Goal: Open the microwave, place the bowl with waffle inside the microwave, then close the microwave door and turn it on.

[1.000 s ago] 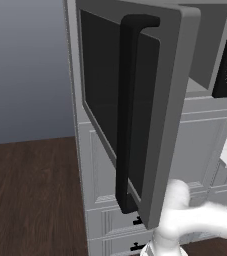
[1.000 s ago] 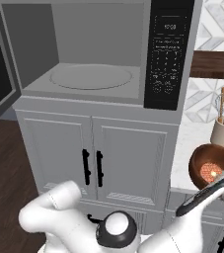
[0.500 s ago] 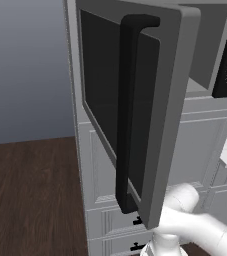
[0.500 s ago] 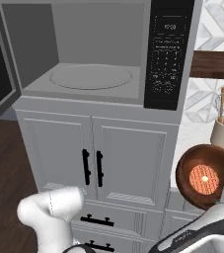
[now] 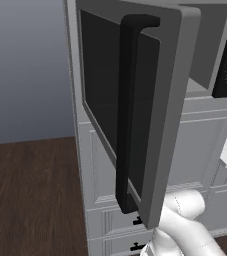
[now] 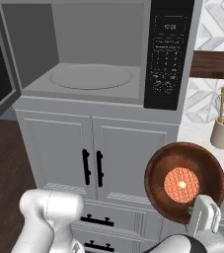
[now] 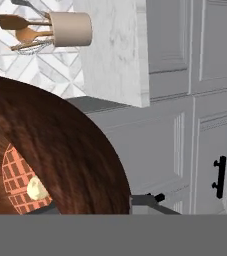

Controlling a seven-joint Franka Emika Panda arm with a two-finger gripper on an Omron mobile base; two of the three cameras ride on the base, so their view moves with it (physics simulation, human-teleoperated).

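We see microwave door [image 5: 150, 100] open – gripper [image 6: 205, 217] clamped on bowl [image 6: 185, 182] rim, waffle [image 6: 181, 184] inside. Next we lift bowl left, up into microwave [image 6: 91, 76].

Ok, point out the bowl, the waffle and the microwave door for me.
bowl [image 6: 159, 173]: right base view, on its brown inner wall left of the waffle.
waffle [image 6: 181, 182]: right base view, its orange grid centre.
microwave door [image 5: 167, 100]: left base view, on its grey frame beside the handle.
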